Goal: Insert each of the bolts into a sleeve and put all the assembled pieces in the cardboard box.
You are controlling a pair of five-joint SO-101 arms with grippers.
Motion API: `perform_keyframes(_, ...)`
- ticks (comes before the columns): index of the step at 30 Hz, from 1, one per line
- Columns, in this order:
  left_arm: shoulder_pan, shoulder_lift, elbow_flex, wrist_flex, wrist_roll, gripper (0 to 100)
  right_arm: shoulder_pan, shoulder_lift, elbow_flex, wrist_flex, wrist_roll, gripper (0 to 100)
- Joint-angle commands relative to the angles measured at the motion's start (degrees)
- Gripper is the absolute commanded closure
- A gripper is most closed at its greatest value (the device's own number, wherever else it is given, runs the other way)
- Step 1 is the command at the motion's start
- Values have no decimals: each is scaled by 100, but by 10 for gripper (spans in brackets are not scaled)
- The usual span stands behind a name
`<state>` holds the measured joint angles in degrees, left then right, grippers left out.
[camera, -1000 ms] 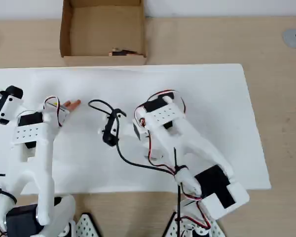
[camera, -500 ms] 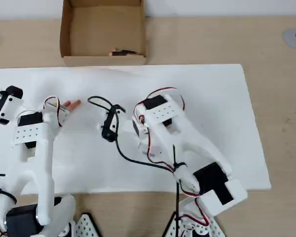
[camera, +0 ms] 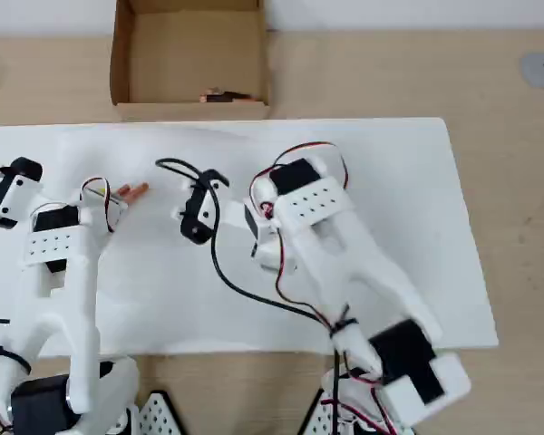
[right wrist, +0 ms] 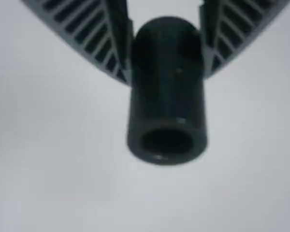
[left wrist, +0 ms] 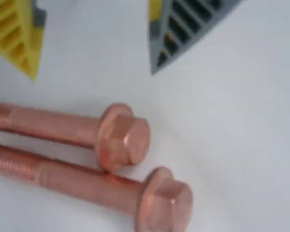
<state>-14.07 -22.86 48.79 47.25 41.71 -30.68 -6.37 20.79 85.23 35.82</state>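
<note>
On the desk [camera: 508, 136] we see a white sheet [camera: 390, 181]. At the desk's far edge, left of middle, sits an open box [camera: 120, 63] with a small dark-and-copper piece [camera: 225, 95] against its near wall. The left jaws stand wide over two copper bolts [left wrist: 63, 128] with flanged hex heads, lying side by side and touching near the sheet's left edge. The right jaws clamp a short black sleeve [right wrist: 166, 116], bore open, near the sheet's middle.

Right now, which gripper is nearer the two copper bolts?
Left. The left gripper sits open right beside the bolts; the right gripper, shut on a black sleeve, is farther off.
</note>
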Motion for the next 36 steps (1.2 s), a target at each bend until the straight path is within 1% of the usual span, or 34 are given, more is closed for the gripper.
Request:
perform_keyframes(1, 53, -48, -26, -26, -44, 833, 48, -567, -330, 193, -237, 987)
perform_keyframes(7, 62, -40, -53, -26, -62, 833, 57, -1235, -312, 273, -651, 988)
perform_keyframes(8, 62, -40, -53, -26, -176, 833, 40, -1358, -295, 325, -677, 988)
perform_keyframes(9, 62, -31, -62, -26, -492, 833, 31, -1473, -295, 440, -677, 988)
perform_keyframes(12, 62, -22, -79, -88, -1978, 829, 31, -1745, -198, 651, -703, 988)
perform_keyframes(14, 114, -13, -141, -149, -2426, 829, 22, -1938, -22, 712, -703, 988)
perform_keyframes(16, 167, -13, -220, -185, -2549, 829, 22, -2141, 171, 791, -703, 988)
perform_keyframes(18, 246, -13, -325, -202, -2110, 829, 22, -2325, 347, 791, -703, 988)
perform_keyframes(20, 264, -13, -299, -343, -1248, 829, 22, -2448, 435, 800, -712, 988)
perform_keyframes(21, 281, -13, -299, -387, -932, 829, 22, -2492, 435, 853, -712, 988)
perform_keyframes(25, 325, -13, -352, -457, -756, 830, -224, -2527, 426, 1099, -712, 988)
perform_keyframes(30, -167, -13, -114, -818, 765, 830, -356, -2527, 426, 1160, -712, 988)
perform_keyframes(33, -246, -13, 88, -1108, 1565, 829, -356, -2501, 426, 1152, -721, 988)
perform_keyframes(36, -246, -13, 246, -1380, 2013, 833, -391, -2501, 426, 1143, -721, 988)
